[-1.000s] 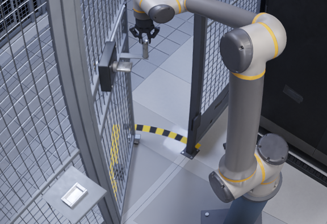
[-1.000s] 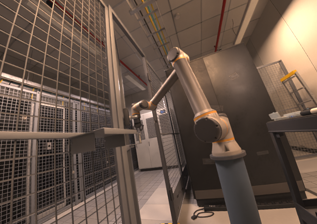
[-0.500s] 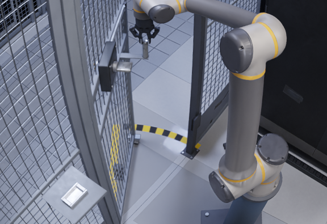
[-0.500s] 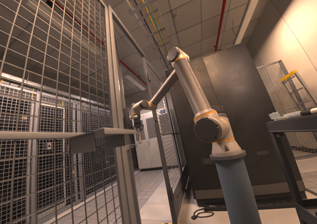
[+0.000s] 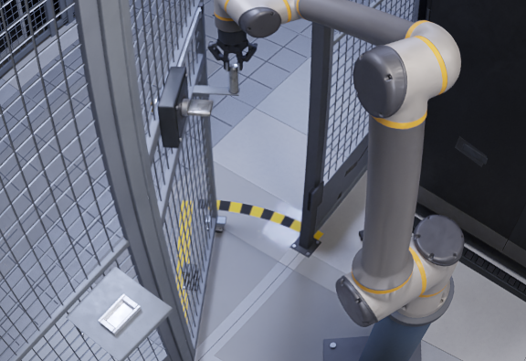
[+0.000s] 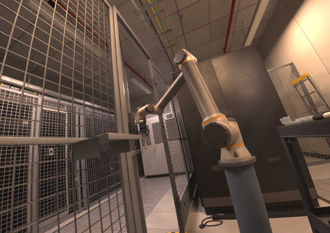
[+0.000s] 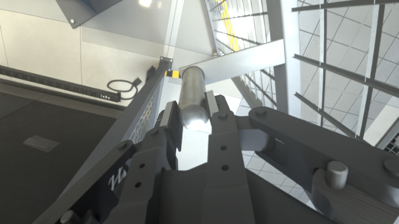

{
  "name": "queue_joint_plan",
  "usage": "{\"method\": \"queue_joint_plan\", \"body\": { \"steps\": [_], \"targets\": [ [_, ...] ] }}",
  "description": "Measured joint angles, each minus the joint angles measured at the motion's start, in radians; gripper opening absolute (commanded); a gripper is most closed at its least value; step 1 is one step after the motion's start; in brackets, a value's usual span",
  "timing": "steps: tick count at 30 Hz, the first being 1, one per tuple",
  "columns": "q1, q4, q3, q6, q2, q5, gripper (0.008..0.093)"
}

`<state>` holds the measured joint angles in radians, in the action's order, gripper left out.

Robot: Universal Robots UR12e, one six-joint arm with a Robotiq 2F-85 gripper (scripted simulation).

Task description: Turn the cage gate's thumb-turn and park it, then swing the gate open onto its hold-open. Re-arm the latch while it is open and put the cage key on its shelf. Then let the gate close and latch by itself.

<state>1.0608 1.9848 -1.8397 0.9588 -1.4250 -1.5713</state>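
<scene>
The mesh cage gate [image 5: 182, 158] stands swung open beside the fixed mesh panel, with its lower corner over a small floor block [image 5: 220, 223] at the end of a yellow-black striped arc. On its free edge sits a dark lock box [image 5: 172, 106] with a metal thumb-turn [image 5: 197, 107]. Just above, a flat bracket carries an upright steel pull handle [image 5: 234, 79] [image 7: 191, 93]. A small shelf [image 5: 119, 313] on the fixed panel holds an empty silver tray. My gripper [image 5: 234, 64] [image 6: 144, 135] [image 7: 190, 110] hangs over the handle and is closed on its top end.
The dark gate post [image 5: 316, 117] stands right of the opening, with the arm's base [image 5: 392, 327] and a tall black cabinet [image 5: 479, 94] beyond. A black cart [image 6: 316, 164] sits at the far right. A cable loop [image 6: 209, 222] lies on the floor by the cabinet.
</scene>
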Motion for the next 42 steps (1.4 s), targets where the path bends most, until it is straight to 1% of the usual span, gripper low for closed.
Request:
{"method": "queue_joint_plan", "body": {
  "steps": [31,42],
  "targets": [
    [0.000,0.001,0.000,0.000,0.000,0.001,0.0930],
    [0.000,0.000,-0.001,0.000,0.001,0.001,0.0930]
  ]
}}
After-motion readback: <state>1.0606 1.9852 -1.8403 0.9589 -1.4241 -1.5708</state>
